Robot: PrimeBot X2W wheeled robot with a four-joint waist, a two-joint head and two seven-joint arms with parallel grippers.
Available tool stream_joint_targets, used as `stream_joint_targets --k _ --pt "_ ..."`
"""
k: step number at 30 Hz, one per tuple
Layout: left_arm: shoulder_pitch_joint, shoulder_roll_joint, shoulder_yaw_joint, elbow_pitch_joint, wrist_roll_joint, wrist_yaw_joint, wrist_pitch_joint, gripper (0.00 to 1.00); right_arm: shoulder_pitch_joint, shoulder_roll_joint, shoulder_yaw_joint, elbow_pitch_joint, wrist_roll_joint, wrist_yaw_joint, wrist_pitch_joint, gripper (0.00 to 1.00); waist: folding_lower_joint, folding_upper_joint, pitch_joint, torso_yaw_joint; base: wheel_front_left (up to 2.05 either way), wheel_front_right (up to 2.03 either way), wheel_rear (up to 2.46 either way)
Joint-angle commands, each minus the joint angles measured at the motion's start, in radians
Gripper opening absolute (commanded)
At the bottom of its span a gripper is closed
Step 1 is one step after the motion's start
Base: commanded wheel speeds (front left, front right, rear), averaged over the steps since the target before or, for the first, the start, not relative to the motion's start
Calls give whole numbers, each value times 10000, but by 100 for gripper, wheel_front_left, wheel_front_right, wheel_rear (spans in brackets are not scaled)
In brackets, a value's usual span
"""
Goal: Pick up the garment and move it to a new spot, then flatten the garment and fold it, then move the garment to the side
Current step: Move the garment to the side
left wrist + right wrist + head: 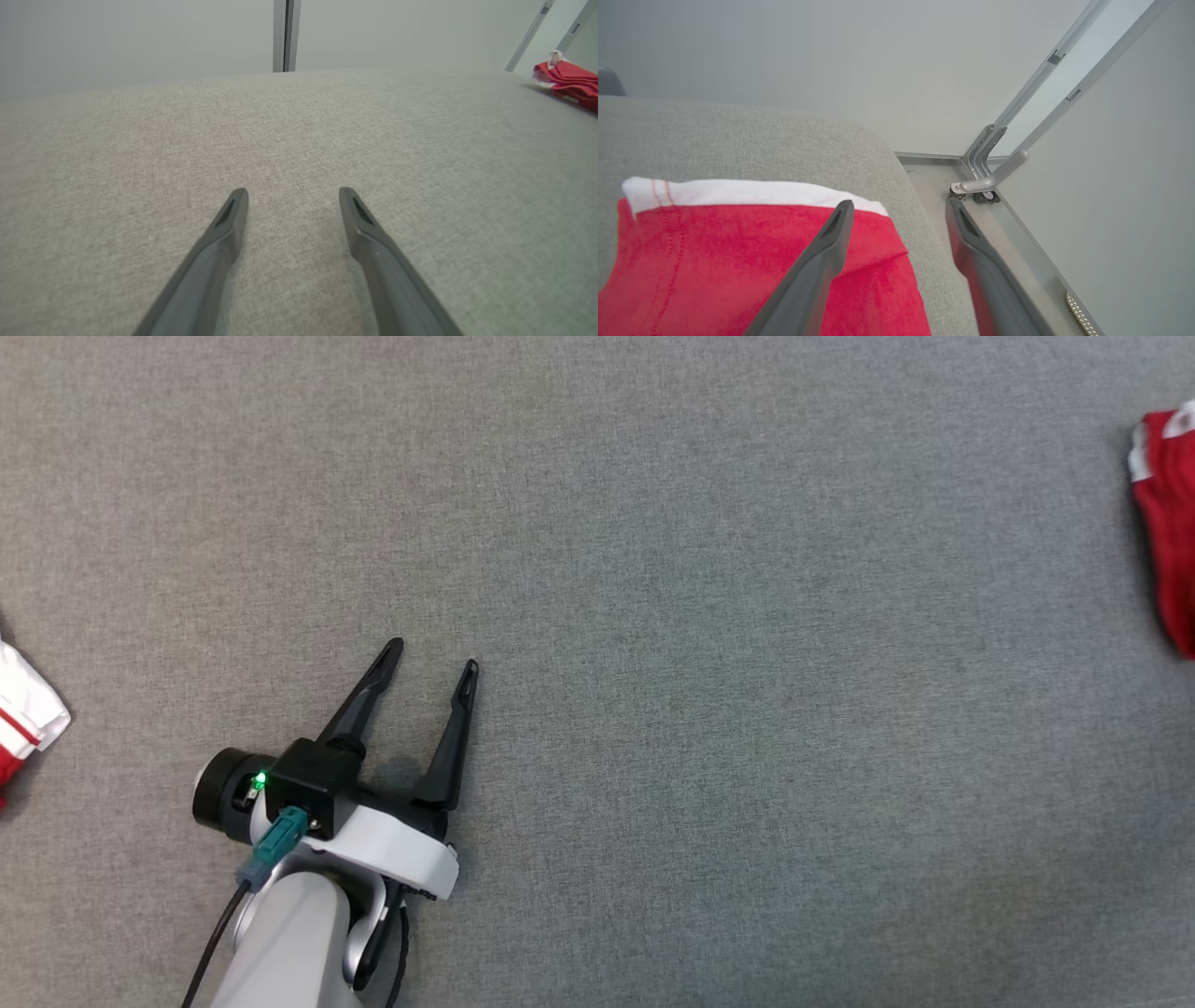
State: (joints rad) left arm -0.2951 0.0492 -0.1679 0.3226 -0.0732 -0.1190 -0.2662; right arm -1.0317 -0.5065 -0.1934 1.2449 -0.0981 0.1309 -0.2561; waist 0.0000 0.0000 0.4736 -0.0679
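Grey surface [709,616] bears red garment [1167,523], white-red cloth [28,714]

Red garment [714,261] with a white band and thin red stripes; speckled grey tabletop [747,663]; left gripper [434,654] black.

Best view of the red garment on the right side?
Right wrist view: the red garment is close and large, white band visible. Head view crops it at the right frame edge; left wrist view shows it small, far off.
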Motion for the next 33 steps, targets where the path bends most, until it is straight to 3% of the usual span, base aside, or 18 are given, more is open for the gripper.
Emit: stream_joint_targets --k 1,5,6,12,25,33 --pt "140 176 141 286 -1 21 35 100 152 66 -377 -213 -207 -5 -59 100 0 0 -67 -6 0 0 0" --pt "180 120 376 193 -96 170 29 100 320 1211 -1355 -1578 -829 -3 -110 100 0 0 -386 -69 0 0 0" --pt "215 101 524 157 -124 213 21 100 648 1864 -1366 -2511 -1030 -6 -103 100 0 0 -577 -128 0 0 0" --pt "320 78 967 164 -214 352 20 100 1867 3603 -980 -4720 -898 -3 -99 100 0 0 -1218 -103 0 0 0" --pt "785 39 1636 404 -495 637 18 100 4808 4510 762 -6539 616 -3 -101 100 0 0 -2453 414 0 0 0" --pt "1411 38 1792 692 -721 854 20 100 6697 4515 1699 -7022 1889 -3 -102 100 0 0 -3441 649 0 0 0"
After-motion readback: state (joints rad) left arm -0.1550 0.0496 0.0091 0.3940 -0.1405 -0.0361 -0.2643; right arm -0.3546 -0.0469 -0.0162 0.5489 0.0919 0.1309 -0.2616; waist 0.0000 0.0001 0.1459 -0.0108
